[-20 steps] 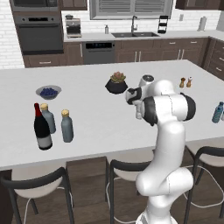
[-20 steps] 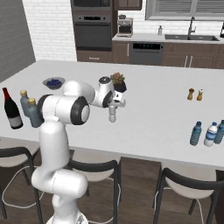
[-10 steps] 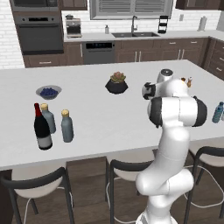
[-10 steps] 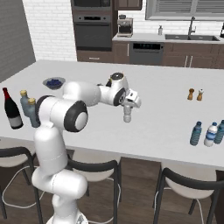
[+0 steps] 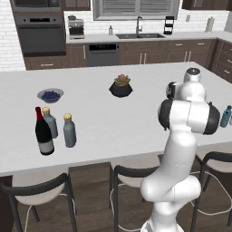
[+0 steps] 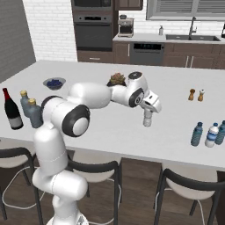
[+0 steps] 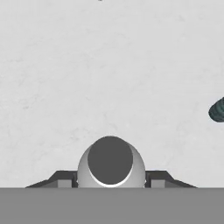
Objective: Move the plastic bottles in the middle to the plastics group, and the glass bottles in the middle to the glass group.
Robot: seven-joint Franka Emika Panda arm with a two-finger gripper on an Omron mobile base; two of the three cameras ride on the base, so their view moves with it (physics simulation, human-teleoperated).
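My claw point(image 6: 148, 117) is clamped on a small pale bottle point(image 6: 147, 118), held upright above the white counter point(image 6: 110, 127). In the hand view its dark cap point(image 7: 110, 160) sits between my fingers at 6 o'clock. Plastics group point(image 6: 208, 134) at 3 o'clock in the right base view; glass group point(image 6: 19, 110) at 9 o'clock.

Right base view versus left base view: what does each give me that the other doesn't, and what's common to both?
Right base view: the gripper shut on a pale bottle, upright over the counter; two shakers; the whole cluster of plastic bottles.
Left base view: the back counter's right end and the corner cabinets.
Both: the wine bottle with two yellow-capped bottles, the blue bowl, the potted plant and the arm.
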